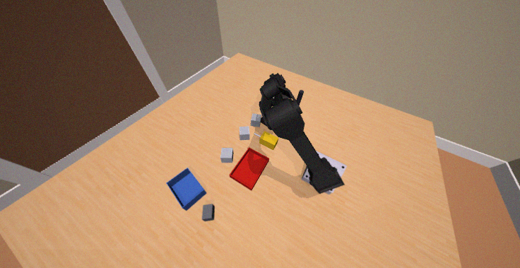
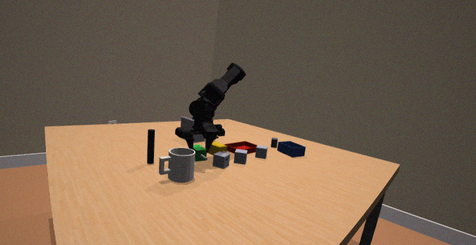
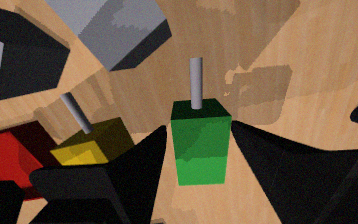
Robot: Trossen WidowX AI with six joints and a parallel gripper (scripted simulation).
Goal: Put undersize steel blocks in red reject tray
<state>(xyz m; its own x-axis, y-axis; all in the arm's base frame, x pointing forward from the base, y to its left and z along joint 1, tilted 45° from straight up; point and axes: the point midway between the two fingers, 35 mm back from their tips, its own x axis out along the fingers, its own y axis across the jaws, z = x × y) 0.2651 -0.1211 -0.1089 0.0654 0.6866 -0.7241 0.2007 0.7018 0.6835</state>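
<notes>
The gauge (image 2: pixel 199 152) (image 3: pixel 202 145) is green; the reject tray (image 1: pixel 250 169) (image 2: pixel 242 147) (image 3: pixel 7 157) red; the mug (image 2: pixel 181 165) grey.
</notes>
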